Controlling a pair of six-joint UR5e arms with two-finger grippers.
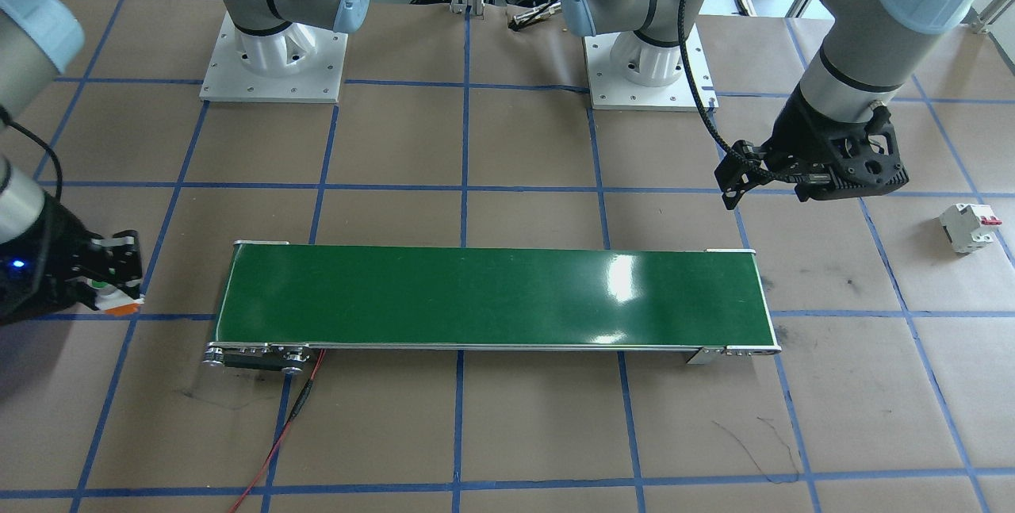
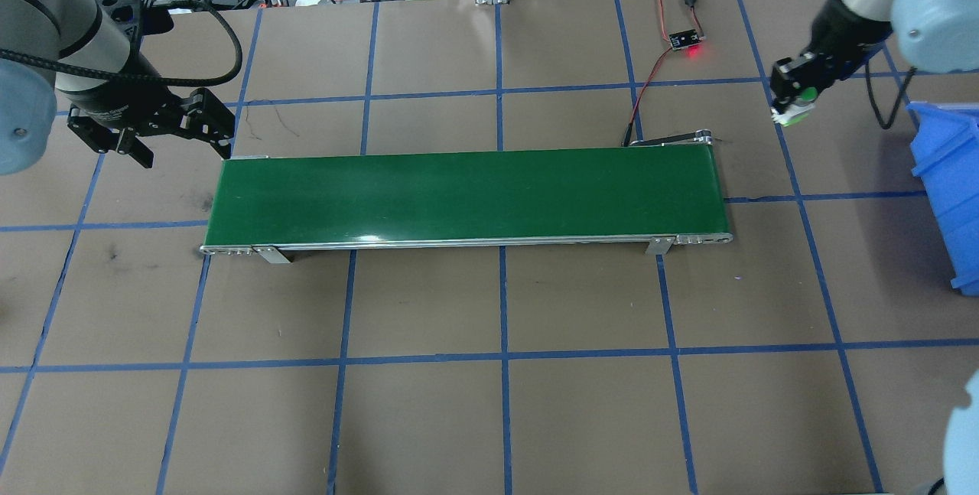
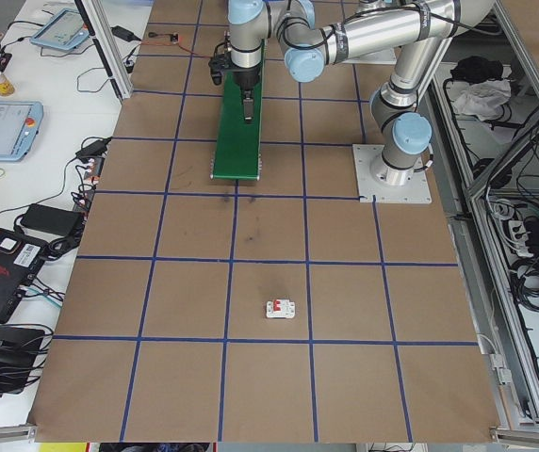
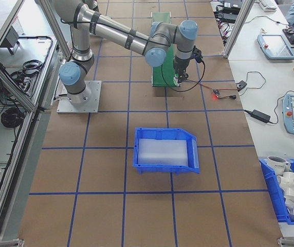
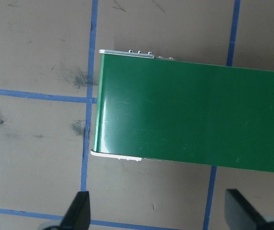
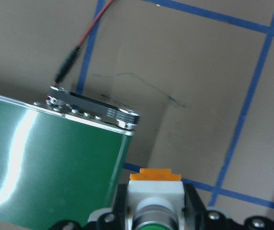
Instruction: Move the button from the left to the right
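Observation:
The button, with a green cap, white body and orange base, sits between the fingers of my right gripper, which is shut on it. This gripper hangs off the belt's right end, toward the far side of the table; the front-facing view shows the button at its left edge. My left gripper is open and holds nothing, and its two fingertips are over bare table beside the left end of the green conveyor belt. It hovers just beyond the belt's far left corner.
The conveyor belt runs left to right across the table's middle, with a red and black wire leading to a small lit board. A white circuit breaker lies on the robot's far left. A blue bin stands at the right edge.

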